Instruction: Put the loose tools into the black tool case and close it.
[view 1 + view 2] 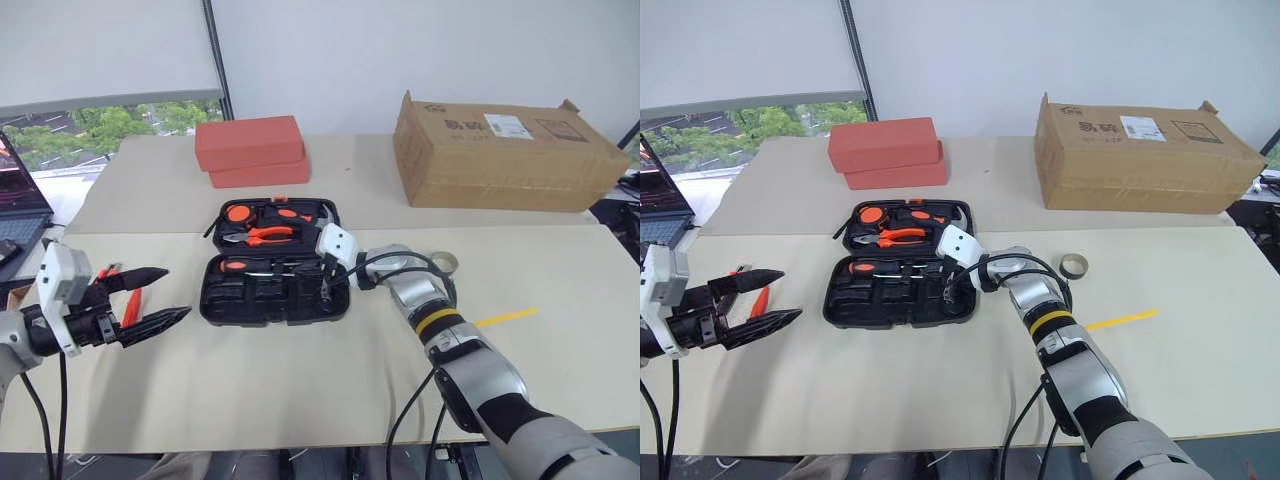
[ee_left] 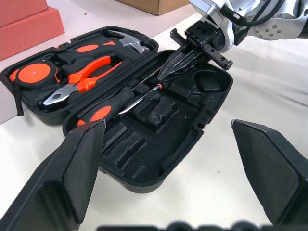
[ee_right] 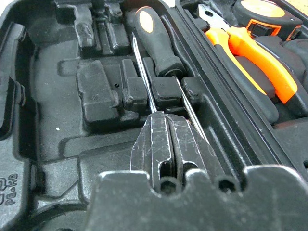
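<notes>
One closed right claw (inside black tool case), near edge.

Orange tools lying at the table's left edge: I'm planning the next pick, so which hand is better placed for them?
Left. The left hand hovers open right beside the orange tools; the right hand is shut, down inside the black tool case.

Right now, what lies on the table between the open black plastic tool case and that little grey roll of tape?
The robot's right arm crosses that stretch, its shut right pincer poking into the case; the tape roll sits just beyond it, seen from the head views.
</notes>
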Controlling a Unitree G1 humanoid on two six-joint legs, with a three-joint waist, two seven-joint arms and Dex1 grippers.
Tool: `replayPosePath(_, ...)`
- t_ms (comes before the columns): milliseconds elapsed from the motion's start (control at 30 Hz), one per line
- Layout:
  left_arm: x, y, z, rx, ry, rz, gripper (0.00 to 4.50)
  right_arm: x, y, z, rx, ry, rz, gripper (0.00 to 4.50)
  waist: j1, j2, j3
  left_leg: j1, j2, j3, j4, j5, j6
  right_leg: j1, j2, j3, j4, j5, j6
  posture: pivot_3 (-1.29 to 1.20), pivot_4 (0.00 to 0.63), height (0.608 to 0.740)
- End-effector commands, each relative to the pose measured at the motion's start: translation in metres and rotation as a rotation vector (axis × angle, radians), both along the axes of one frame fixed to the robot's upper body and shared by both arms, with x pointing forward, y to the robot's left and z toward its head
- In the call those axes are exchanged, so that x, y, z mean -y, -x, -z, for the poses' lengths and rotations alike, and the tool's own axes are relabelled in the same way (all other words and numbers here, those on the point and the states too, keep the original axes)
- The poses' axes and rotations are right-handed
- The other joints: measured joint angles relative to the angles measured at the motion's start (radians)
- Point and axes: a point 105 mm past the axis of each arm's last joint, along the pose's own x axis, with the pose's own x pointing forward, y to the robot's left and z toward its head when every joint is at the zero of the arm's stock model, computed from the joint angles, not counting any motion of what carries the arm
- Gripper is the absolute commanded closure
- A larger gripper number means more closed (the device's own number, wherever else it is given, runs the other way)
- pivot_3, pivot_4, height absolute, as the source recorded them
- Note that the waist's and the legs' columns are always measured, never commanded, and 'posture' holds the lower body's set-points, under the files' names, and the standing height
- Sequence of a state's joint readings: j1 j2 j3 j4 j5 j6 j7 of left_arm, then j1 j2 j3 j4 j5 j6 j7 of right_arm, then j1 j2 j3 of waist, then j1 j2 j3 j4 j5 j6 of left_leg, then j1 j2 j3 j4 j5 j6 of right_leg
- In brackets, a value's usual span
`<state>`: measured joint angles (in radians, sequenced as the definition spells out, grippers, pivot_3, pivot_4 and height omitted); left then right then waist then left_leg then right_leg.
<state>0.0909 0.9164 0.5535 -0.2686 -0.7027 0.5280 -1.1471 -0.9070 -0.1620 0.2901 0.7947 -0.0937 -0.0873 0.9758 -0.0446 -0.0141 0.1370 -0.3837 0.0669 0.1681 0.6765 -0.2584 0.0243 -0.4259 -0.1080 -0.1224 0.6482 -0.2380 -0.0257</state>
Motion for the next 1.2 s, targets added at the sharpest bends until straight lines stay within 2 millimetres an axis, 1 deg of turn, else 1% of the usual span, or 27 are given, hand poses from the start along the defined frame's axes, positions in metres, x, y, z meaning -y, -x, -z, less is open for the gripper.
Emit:
replayPosePath(33, 0.001, -0.002, -0.005, 0.031, -0.039, 0.007, 0.00, 0.014, 0.007, 0.040, -0.057, 0.170, 0.019, 4.46, 0.000, 0.000, 0.000, 0.000, 0.000, 0.000, 0.000, 0.000, 0.000, 0.000, 0.000, 0.000, 0.000, 0.000, 0.000, 0.00, 0.150, 0.711)
replayPosePath(100, 0.001, -0.001, -0.005, 0.030, -0.036, 0.009, 0.00, 0.016, 0.009, 0.045, -0.058, 0.198, 0.020, 4.46, 0.002, 0.000, 0.000, 0.001, 0.000, 0.000, 0.000, 0.000, 0.000, 0.001, 0.000, 0.000, 0.000, 0.000, 0.000, 0.00, 0.150, 0.711)
replayPosePath(167, 0.002, -0.001, -0.004, 0.028, -0.035, 0.011, 0.00, 0.017, 0.009, 0.045, -0.051, 0.198, 0.021, 4.46, 0.003, 0.000, -0.001, 0.003, 0.000, 0.000, 0.000, 0.000, -0.001, 0.002, 0.000, 0.000, 0.000, 0.000, 0.000, 0.00, 0.150, 0.711)
replayPosePath(233, 0.002, -0.001, -0.004, 0.026, -0.034, 0.011, 0.00, 0.018, 0.009, 0.043, -0.044, 0.193, 0.021, 4.46, 0.004, -0.001, -0.001, 0.004, 0.000, 0.000, 0.000, -0.004, -0.007, 0.003, -0.001, 0.000, 0.000, 0.000, 0.000, 0.00, 0.150, 0.711)
replayPosePath(333, 0.002, -0.001, -0.002, 0.022, -0.033, 0.011, 0.00, 0.023, 0.008, 0.035, 0.010, 0.202, 0.010, 4.46, 0.006, -0.001, -0.001, 0.003, 0.000, 0.000, 0.000, -0.004, -0.006, 0.003, -0.001, 0.000, 0.000, 0.000, 0.000, 0.00, 0.150, 0.711)
replayPosePath(467, 0.003, -0.002, 0.000, 0.021, -0.028, 0.014, 0.00, 0.018, 0.002, -0.004, 0.024, -0.009, 0.064, 4.46, 0.012, -0.001, -0.001, 0.001, 0.000, -0.001, 0.000, -0.004, -0.005, 0.002, -0.001, 0.000, 0.000, -0.001, 0.000, 0.00, 0.150, 0.711)
replayPosePath(500, 0.003, -0.002, 0.000, 0.020, -0.027, 0.014, 0.00, 0.020, 0.002, -0.010, 0.034, -0.026, 0.069, 4.46, 0.012, -0.001, -0.001, 0.000, 0.000, -0.001, 0.000, -0.004, -0.005, 0.001, -0.001, 0.000, 0.000, -0.001, 0.000, 0.00, 0.150, 0.711)
replayPosePath(600, 0.002, -0.004, 0.004, 0.016, -0.021, 0.006, 0.00, 0.029, 0.001, -0.042, 0.072, -0.147, 0.083, 4.46, 0.013, 0.000, -0.001, -0.002, 0.000, -0.001, 0.000, 0.000, 0.000, 0.000, 0.000, 0.000, -0.001, 0.000, 0.000, 0.00, 0.150, 0.711)
replayPosePath(667, 0.002, -0.004, 0.006, 0.011, -0.017, 0.001, 0.00, 0.036, 0.002, -0.055, 0.070, -0.205, 0.098, 4.46, 0.011, 0.000, 0.000, -0.003, 0.000, -0.001, 0.000, 0.000, 0.000, -0.001, 0.000, 0.000, -0.001, 0.000, 0.000, 0.00, 0.150, 0.711)
replayPosePath(733, 0.001, -0.004, 0.009, 0.005, -0.018, -0.002, 0.00, 0.044, 0.004, -0.059, 0.083, -0.213, 0.102, 4.46, 0.010, 0.000, 0.000, -0.004, 0.000, -0.001, 0.000, 0.000, 0.001, -0.002, -0.001, 0.000, -0.001, 0.000, 0.000, 0.00, 0.150, 0.711)
replayPosePath(833, 0.000, -0.006, 0.009, 0.013, 0.002, -0.014, 0.00, 0.049, 0.012, -0.067, 0.054, -0.280, 0.085, 4.46, 0.004, 0.000, -0.001, -0.003, 0.000, -0.001, -0.001, 0.000, 0.000, -0.002, -0.001, 0.000, -0.001, 0.000, 0.000, 0.00, 0.150, 0.711)
replayPosePath(900, -0.003, -0.009, 0.011, 0.017, -0.003, -0.042, 0.00, 0.047, 0.023, -0.075, 0.042, -0.338, 0.026, 4.46, 0.001, 0.000, -0.001, -0.003, 0.001, -0.001, -0.001, 0.000, 0.000, -0.003, -0.001, 0.000, -0.001, 0.000, 0.000, 0.00, 0.150, 0.711)
replayPosePath(1000, -0.016, -0.014, 0.016, 0.034, -0.023, -0.147, 0.00, 0.045, 0.044, -0.083, 0.009, -0.396, -0.085, 4.46, 0.001, 0.000, 0.000, -0.003, 0.001, -0.001, -0.001, 0.000, 0.000, -0.003, -0.001, 0.000, -0.001, 0.000, 0.000, 0.00, 0.150, 0.711)
replayPosePath(1067, -0.030, -0.019, 0.021, 0.043, -0.028, -0.256, 0.00, 0.046, 0.052, -0.088, -0.020, -0.443, -0.112, 4.46, 0.002, 0.000, 0.000, -0.003, 0.001, -0.001, -0.001, -0.001, 0.000, -0.003, -0.001, 0.000, -0.001, 0.000, 0.000, 0.00, 0.150, 0.711)
replayPosePath(1167, -0.057, -0.023, 0.033, 0.038, -0.063, -0.463, 0.00, 0.048, 0.063, -0.092, -0.037, -0.480, -0.154, 3.68, 0.005, 0.000, 0.000, -0.003, 0.001, -0.001, -0.001, -0.001, 0.001, -0.002, -0.002, 0.000, -0.001, 0.000, 0.000, 0.00, 0.150, 0.711)
replayPosePath(1200, -0.062, -0.023, 0.036, 0.039, -0.070, -0.506, 0.00, 0.048, 0.065, -0.092, -0.039, -0.482, -0.161, 3.28, 0.005, 0.000, 0.000, -0.003, 0.001, -0.001, -0.001, -0.001, 0.001, -0.002, -0.003, 0.000, -0.001, 0.000, 0.000, 0.00, 0.150, 0.711)
